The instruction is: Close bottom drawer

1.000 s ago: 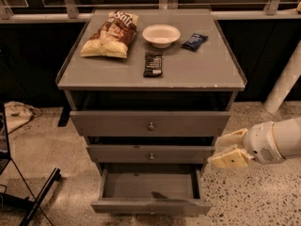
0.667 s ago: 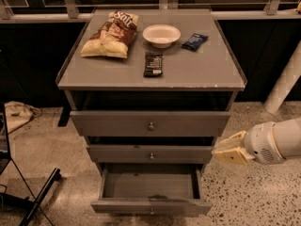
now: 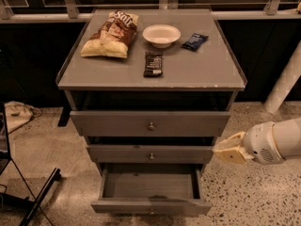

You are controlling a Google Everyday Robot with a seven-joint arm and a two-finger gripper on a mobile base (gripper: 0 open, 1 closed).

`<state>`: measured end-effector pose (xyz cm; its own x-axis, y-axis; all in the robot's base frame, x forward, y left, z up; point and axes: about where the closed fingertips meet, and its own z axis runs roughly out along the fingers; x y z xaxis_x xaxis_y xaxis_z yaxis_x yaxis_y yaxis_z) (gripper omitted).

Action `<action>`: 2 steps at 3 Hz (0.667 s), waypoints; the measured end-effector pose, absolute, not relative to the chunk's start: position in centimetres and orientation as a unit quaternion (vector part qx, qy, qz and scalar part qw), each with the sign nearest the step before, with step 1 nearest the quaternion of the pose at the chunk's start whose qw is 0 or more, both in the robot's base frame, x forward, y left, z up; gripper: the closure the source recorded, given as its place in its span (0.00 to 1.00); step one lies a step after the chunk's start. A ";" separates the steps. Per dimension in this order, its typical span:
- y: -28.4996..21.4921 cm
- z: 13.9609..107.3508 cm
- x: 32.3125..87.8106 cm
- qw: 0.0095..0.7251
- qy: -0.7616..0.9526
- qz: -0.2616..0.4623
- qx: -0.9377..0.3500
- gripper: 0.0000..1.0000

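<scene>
Now the hand [image 3: 229, 150] hovers just right of the middle drawer [image 3: 117, 153]; it's closed. Down-left, the bottom drawer [image 3: 150, 205] stands pulled well out. Best bet: drop low and push its front squarely at mid-width, so it slides straight.

Lighting: dim, warm, from overhead. Brightest area: cabinet top [image 3: 197, 69]; slight sheen on bowl [image 3: 161, 34]. Deep shadow under top; bkgd near black. Open bottom drawer [image 3: 122, 205]: interior shaded, front edge lit. Pale gripper [image 3: 229, 153], right of cabinet beside mid drawer [image 3: 117, 153], evenly lit. Speckled floor [image 3: 244, 197] moderately lit.
</scene>
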<state>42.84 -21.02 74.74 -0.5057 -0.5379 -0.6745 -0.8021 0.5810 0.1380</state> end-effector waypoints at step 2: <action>-21.4 66.5 41.9 0.358 0.839 0.250 -0.324 1.00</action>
